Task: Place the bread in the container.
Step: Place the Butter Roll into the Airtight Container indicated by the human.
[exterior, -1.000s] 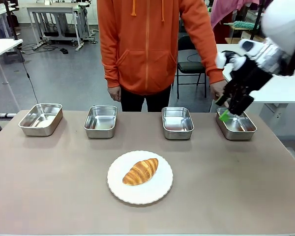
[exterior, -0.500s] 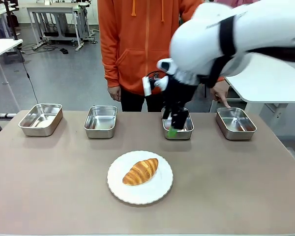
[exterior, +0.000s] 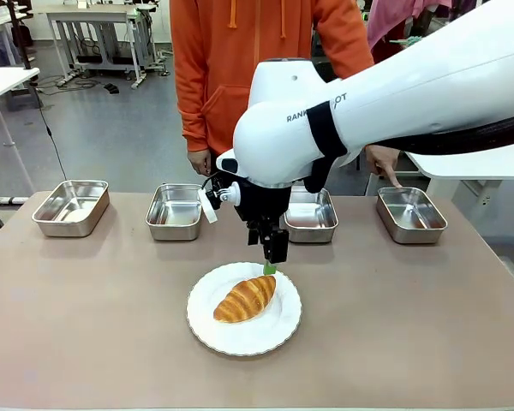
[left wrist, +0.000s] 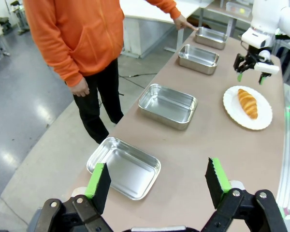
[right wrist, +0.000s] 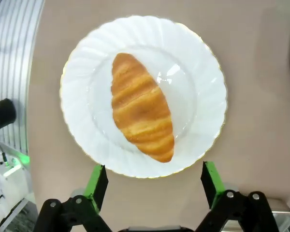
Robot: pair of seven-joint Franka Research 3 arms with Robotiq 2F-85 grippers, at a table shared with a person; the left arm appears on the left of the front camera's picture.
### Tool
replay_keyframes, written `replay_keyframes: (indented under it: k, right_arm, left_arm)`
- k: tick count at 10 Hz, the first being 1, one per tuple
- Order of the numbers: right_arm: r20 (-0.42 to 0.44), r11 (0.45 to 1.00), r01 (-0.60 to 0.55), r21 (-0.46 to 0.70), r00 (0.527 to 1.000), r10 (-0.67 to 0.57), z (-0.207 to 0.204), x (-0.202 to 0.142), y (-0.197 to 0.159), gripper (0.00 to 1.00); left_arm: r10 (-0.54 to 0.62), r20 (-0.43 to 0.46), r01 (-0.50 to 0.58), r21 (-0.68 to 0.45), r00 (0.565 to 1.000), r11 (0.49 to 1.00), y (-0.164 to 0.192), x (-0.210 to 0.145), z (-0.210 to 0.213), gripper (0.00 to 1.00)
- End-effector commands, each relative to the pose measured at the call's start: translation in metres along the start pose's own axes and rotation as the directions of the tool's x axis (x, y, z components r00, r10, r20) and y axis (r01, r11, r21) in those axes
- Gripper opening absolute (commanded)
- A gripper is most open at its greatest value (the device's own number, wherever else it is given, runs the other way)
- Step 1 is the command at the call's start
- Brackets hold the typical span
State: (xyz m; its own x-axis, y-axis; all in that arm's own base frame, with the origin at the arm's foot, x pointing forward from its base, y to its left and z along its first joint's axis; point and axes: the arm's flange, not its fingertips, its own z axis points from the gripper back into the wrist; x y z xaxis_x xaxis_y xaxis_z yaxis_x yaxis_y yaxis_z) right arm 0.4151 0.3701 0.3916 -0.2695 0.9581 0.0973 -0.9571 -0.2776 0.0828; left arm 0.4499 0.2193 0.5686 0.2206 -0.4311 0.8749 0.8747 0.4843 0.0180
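The bread [exterior: 245,298], a golden ridged croissant, lies on a round white scalloped plate [exterior: 202,324] at the table's front middle. My right gripper [exterior: 271,265] hangs open just above the croissant's far end, touching nothing. In the right wrist view the bread [right wrist: 141,113] lies diagonally on the plate [right wrist: 82,58], beyond my right gripper [right wrist: 152,175]. Several steel trays stand in a row at the far edge; a person's hand [exterior: 384,163] points a finger at the rightmost container [exterior: 411,233]. My left gripper [left wrist: 157,169] is open over the table's left end, near the leftmost tray [left wrist: 125,169].
A person in an orange hoodie [exterior: 257,77] stands at the far side. My right arm [exterior: 394,94] reaches across from the right and partly covers the third tray [exterior: 313,216]. Bare tabletop [exterior: 86,325] surrounds the plate.
My right arm has swung left from over the rightmost tray, past the third tray, and now hangs above the plate. Its jaws stayed open. The bread has not moved.
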Motion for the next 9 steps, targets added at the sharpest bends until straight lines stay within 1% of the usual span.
replay_keyframes:
  k: [1, 3, 4, 5, 6, 7, 8, 9]
  right_arm:
    - [0.003, 1.000, 0.007, -0.031, 1.000, -0.007, -0.001, 0.001, -0.002, 1.00]
    - [0.003, 1.000, 0.007, -0.031, 1.000, -0.007, -0.001, 0.001, -0.002, 1.00]
    - [0.000, 1.000, 0.002, -0.002, 1.000, -0.002, 0.001, -0.001, -0.001, 1.00]
    - [-0.035, 0.999, 0.014, -0.029, 0.999, -0.015, -0.006, 0.014, 0.012, 1.00]
    - [-0.044, 0.999, -0.006, -0.050, 0.999, 0.003, -0.009, 0.025, 0.023, 1.00]
    - [-0.052, 0.997, -0.032, -0.064, 0.998, 0.029, -0.012, 0.034, 0.033, 1.00]
    - [-0.052, 0.995, -0.030, -0.093, 0.998, 0.026, -0.015, 0.037, 0.037, 1.00]
    - [-0.088, 0.994, -0.035, -0.107, 0.996, 0.026, -0.022, 0.041, 0.041, 1.00]
  left_arm:
    - [-0.012, 0.009, 0.012, -0.006, 1.000, 1.000, -0.002, 0.002, 0.001, 1.00]
    - [-0.012, 0.009, 0.012, -0.006, 1.000, 1.000, -0.002, 0.002, 0.001, 1.00]
    - [-0.012, 0.009, 0.012, -0.006, 1.000, 1.000, -0.002, 0.002, 0.001, 1.00]
    - [-0.012, 0.009, 0.012, -0.006, 1.000, 1.000, -0.002, 0.002, 0.001, 1.00]
    - [-0.012, 0.009, 0.012, -0.006, 1.000, 1.000, -0.002, 0.002, 0.001, 1.00]
    - [-0.012, 0.009, 0.012, -0.006, 1.000, 1.000, -0.002, 0.002, 0.001, 1.00]
    - [-0.012, 0.009, 0.012, -0.006, 1.000, 1.000, -0.002, 0.002, 0.001, 1.00]
    - [-0.012, 0.009, 0.012, -0.006, 1.000, 1.000, -0.002, 0.002, 0.001, 1.00]
